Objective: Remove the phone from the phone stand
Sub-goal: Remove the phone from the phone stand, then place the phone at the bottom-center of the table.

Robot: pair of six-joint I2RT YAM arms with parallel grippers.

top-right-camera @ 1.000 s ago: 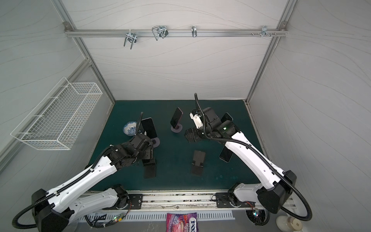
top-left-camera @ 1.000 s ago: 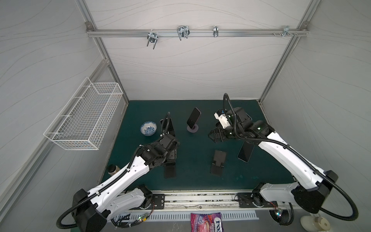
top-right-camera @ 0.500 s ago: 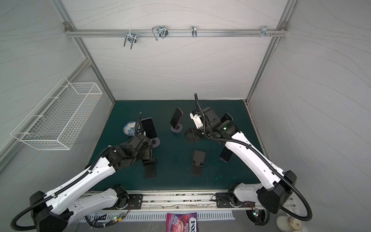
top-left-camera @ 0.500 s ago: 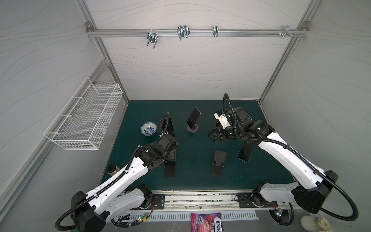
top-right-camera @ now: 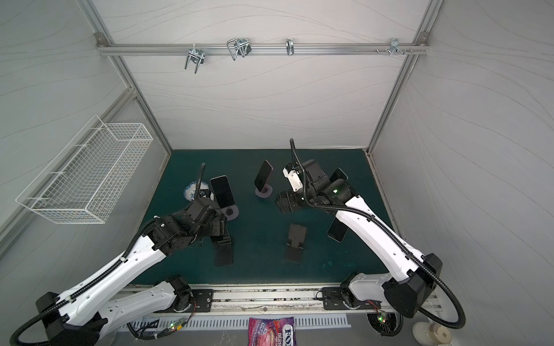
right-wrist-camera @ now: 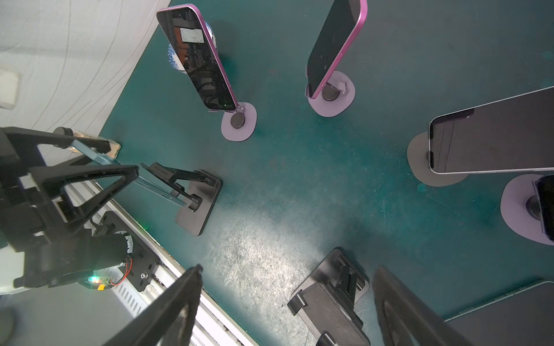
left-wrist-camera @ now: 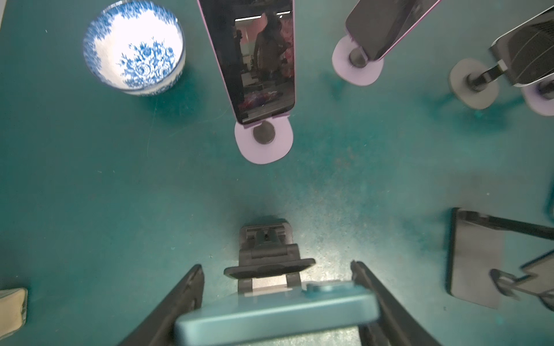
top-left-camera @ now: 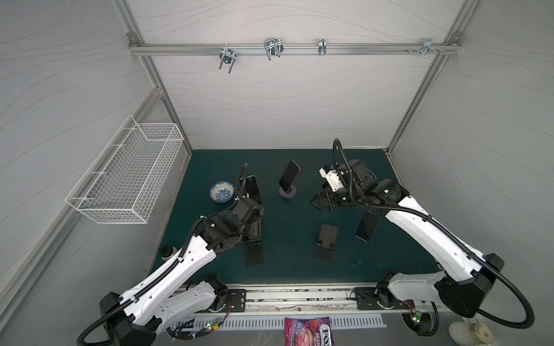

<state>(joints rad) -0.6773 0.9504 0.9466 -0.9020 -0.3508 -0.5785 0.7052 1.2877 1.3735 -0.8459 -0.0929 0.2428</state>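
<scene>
My left gripper (left-wrist-camera: pixel 276 265) is shut on a teal-blue phone (left-wrist-camera: pixel 275 317), holding it by its long edges. The phone slants over a black phone stand (left-wrist-camera: pixel 266 254) at the front left of the mat. In the right wrist view the phone (right-wrist-camera: pixel 99 155) runs down toward that stand's (right-wrist-camera: pixel 195 194) lower lip; I cannot tell if they touch. In both top views the left arm hides the grip, and only the stand's base (top-left-camera: pixel 254 254) (top-right-camera: pixel 223 254) shows. My right gripper (right-wrist-camera: pixel 287 268) (top-left-camera: pixel 320 203) hangs open above the mat, holding nothing.
An empty black stand (top-left-camera: pixel 325 245) and a flat-lying phone (top-left-camera: pixel 367 226) sit under the right arm. Pink-edged phones stand on purple stands (top-left-camera: pixel 289 178) (top-right-camera: pixel 221 191), another behind the right arm (top-right-camera: pixel 338 175). A blue-patterned bowl (top-left-camera: pixel 221 191) sits back left, near a wire basket (top-left-camera: pixel 126 173).
The left jaws have tightened a little on the phone and the left arm has shifted slightly. The right arm has stayed where it was.
</scene>
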